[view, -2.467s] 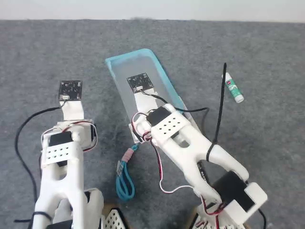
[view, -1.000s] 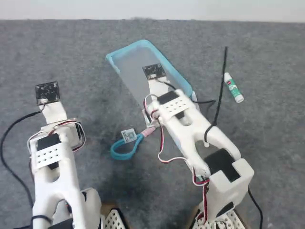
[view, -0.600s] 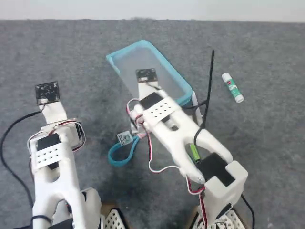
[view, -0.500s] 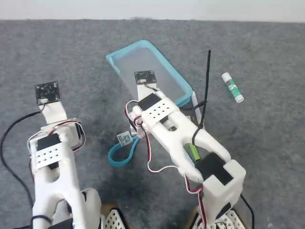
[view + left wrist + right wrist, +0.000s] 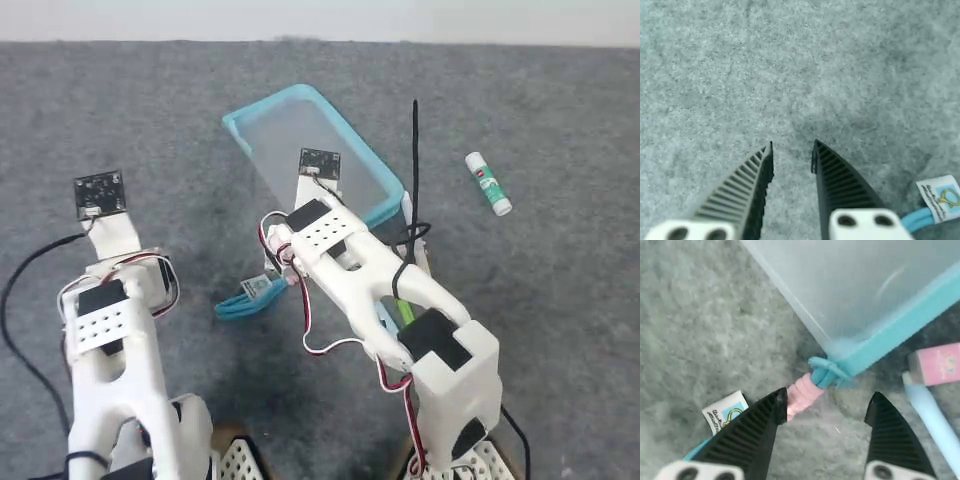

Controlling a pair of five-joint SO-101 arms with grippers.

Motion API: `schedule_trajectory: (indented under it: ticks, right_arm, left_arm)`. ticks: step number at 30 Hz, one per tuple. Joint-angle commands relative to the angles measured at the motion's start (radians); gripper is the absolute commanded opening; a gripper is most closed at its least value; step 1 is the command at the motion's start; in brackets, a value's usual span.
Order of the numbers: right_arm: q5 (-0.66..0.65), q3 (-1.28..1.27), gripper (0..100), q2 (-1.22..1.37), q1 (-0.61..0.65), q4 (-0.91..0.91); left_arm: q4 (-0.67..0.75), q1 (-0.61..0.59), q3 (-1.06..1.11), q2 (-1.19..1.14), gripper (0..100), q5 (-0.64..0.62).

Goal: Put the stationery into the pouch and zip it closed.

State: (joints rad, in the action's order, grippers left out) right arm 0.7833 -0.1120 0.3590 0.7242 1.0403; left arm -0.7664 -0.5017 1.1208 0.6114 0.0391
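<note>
Since a couple seconds back, the right arm (image 5: 370, 280) had swung around and the pouch (image 5: 290, 125) had turned with it. The left arm (image 5: 115, 330) had shifted off to the side, and the blue strap (image 5: 240, 303) had gone from an open loop to a narrow one on the grey counter (image 5: 120, 100).

The pouch lay at the far middle of the counter, and I couldn't make out anything inside it. The right hand (image 5: 832, 400) hung over its near corner with fingers spread wide, the pink zip pull (image 5: 802, 390) right against one of them but not pinched. The left hand (image 5: 792, 150) sat over bare counter, fingers a little apart, holding nothing.

My read was that the task had barely started. The glue stick (image 5: 489, 184) lay well apart on the right, a green pen (image 5: 405, 310) lay under the right arm, and a pink eraser (image 5: 935, 365) and pale blue pen (image 5: 927, 405) sat just beside the pouch corner. All of it needed loading, then zipping. Whether the zip was open, I couldn't tell.
</note>
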Motion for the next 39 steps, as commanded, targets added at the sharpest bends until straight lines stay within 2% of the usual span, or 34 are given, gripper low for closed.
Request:
schedule_trajectory:
  ticks: [1, 7, 11, 20, 27, 29, 34, 39]
  right_arm:
    - [0.021, 0.028, 25.6, -0.018, -0.015, -0.018]
    - [0.025, 0.028, 25.6, -0.021, 0.035, -0.035]
    - [0.11, 0.026, 21.7, -0.019, 0.062, -0.087]
    - [0.121, 0.015, 19.1, -0.016, 0.019, -0.101]
    - [0.115, 0.006, 18.8, 0.085, 0.005, -0.102]
    - [0.114, 0.014, 15.1, 0.087, 0.004, -0.101]
    - [-0.064, 0.017, 0.2, 0.087, -0.038, -0.11]
    - [-0.206, 0.017, 0.6, 0.085, -0.081, -0.061]
  left_arm:
    - [0.034, 0.0, -0.044, 0.038, 12, -0.017]
    - [0.034, 0.023, -0.042, 0.038, 12, -0.017]
    - [0.034, 0.021, -0.042, 0.038, 12, -0.017]
    - [0.035, 0.025, -0.03, 0.038, 12, -0.017]
    - [0.035, 0.023, -0.028, 0.038, 12, -0.017]
    - [0.035, 0.021, -0.028, 0.038, 12, -0.017]
    - [0.034, 0.021, -0.027, 0.038, 12, -0.017]
    - [0.034, 0.021, -0.027, 0.038, 12, -0.017]
